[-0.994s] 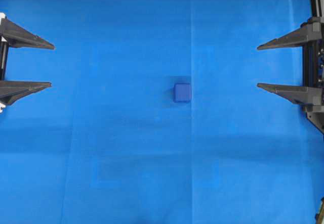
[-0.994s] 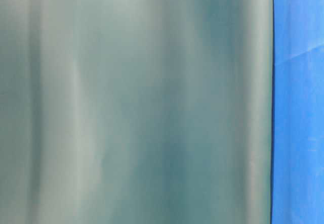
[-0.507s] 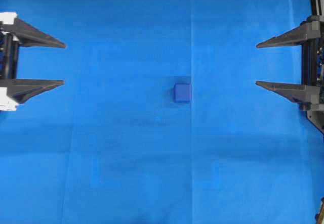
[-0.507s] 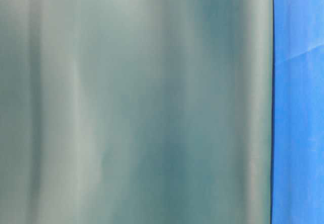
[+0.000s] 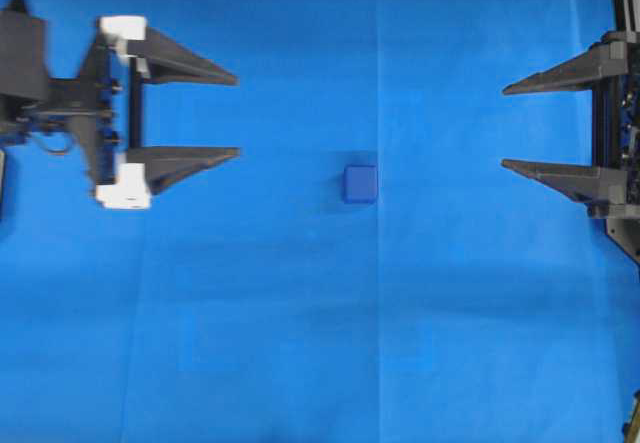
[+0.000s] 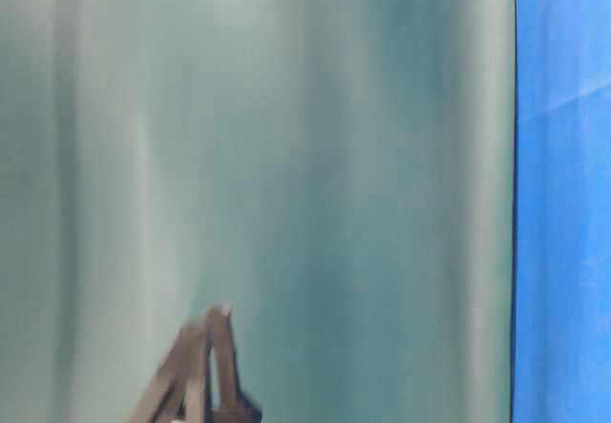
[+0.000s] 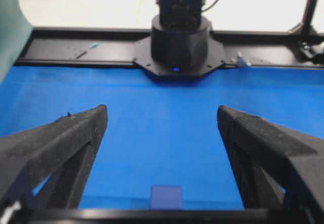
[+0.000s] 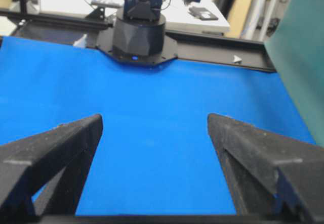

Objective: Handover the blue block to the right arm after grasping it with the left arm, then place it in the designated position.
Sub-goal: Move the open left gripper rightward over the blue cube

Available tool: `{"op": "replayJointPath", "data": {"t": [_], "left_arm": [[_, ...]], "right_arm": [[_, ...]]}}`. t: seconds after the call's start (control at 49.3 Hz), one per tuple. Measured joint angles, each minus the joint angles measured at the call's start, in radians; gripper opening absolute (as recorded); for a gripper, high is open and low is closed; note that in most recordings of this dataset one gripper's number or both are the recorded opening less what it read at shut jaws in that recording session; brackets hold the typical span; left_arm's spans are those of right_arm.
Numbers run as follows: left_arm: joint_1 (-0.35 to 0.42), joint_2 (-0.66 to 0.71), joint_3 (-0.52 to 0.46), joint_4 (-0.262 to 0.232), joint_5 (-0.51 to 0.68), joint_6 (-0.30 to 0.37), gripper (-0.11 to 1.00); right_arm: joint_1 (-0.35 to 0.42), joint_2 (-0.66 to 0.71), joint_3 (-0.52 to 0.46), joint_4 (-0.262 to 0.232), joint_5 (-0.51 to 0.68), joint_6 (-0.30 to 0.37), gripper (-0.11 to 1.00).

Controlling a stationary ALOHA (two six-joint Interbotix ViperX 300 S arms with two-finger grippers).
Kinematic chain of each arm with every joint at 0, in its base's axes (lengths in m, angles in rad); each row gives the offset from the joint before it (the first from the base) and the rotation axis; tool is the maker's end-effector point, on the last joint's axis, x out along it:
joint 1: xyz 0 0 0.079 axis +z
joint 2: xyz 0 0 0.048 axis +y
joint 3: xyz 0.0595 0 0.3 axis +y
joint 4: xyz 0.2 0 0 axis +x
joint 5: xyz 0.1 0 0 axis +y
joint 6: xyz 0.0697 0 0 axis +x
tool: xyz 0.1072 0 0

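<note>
My table-level view is mostly a blurred teal curtain [image 6: 286, 156], and the right arm [image 5: 615, 123] is cut off overhead.

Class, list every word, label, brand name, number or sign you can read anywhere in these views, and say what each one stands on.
None: no view shows readable text.
The blue block and the blue cloth carry no print.
The left gripper and right gripper show no readable marking.
The items on the white desk behind the arm base are too blurred to read.
</note>
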Motion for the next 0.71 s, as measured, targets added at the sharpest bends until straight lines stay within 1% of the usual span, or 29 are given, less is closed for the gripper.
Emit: {"op": "replayJointPath", "data": {"t": [0.203,0.426,0.568,0.71], "left_arm": [[0.005,0.176,-0.170,0.002,0.028,0.005,0.93],[0.012,0.339,-0.330,0.002,0.081,0.002,0.93],[0.012,0.396,-0.405,0.003,0.121,0.002,0.93],[0.012,0.408,-0.437,0.006,0.144,0.002,0.93]], "right_arm": [[-0.009,0.003,0.000,0.002,-0.002,0.000,0.98],[-0.009,0.006,0.000,0.002,-0.002,0.000,0.98],[-0.011,0.008,0.000,0.003,-0.002,0.000,0.98],[-0.011,0.008,0.000,0.003,-0.002,0.000,0.98]]}}
